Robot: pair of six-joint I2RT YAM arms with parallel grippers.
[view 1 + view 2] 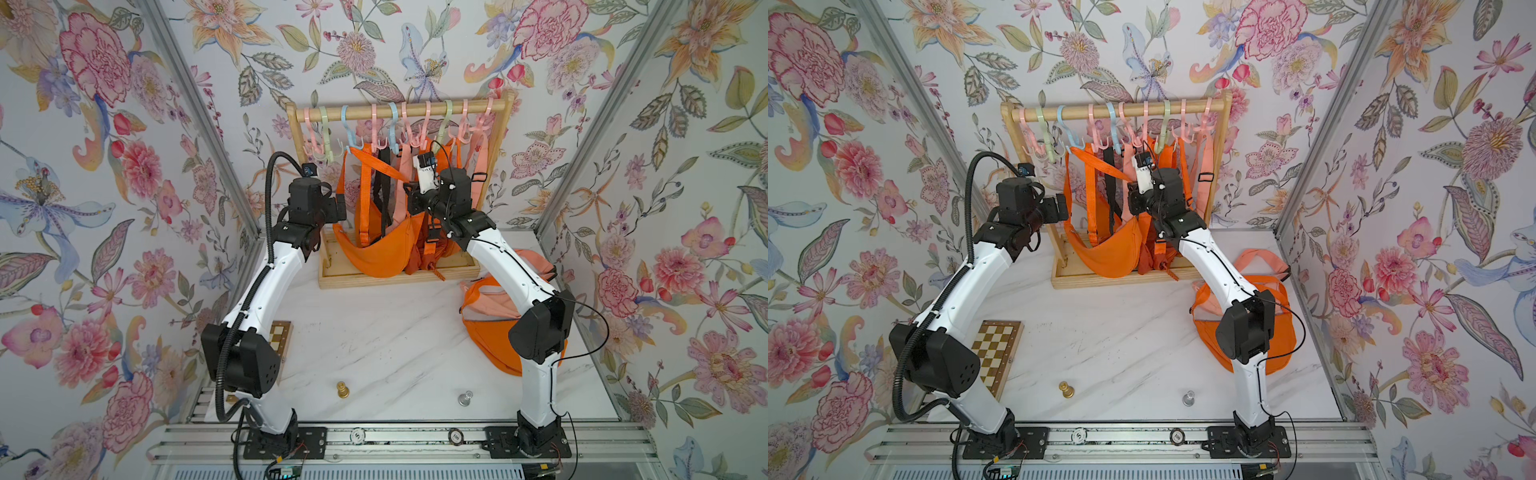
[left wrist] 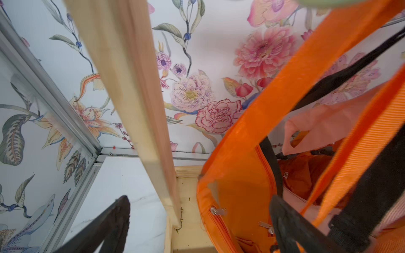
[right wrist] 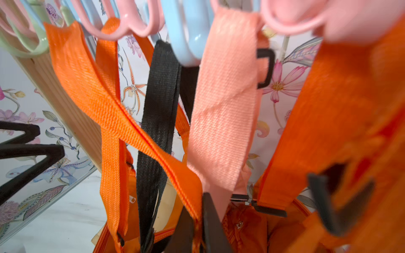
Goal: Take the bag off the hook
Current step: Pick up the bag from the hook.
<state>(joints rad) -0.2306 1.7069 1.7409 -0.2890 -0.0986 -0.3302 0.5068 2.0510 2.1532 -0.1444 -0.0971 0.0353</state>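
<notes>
Right gripper (image 3: pixel 197 223) is pinching the orange strap (image 3: pixel 122 114) low down, left gripper (image 2: pixel 197 225) is sitting wide open beside the rack post (image 2: pixel 131 98), orange bag (image 1: pixel 374 253) is hanging from its hook (image 1: pixel 346 126), so I am judging the strap needs raising clear over the hook tip before pulling away.
</notes>
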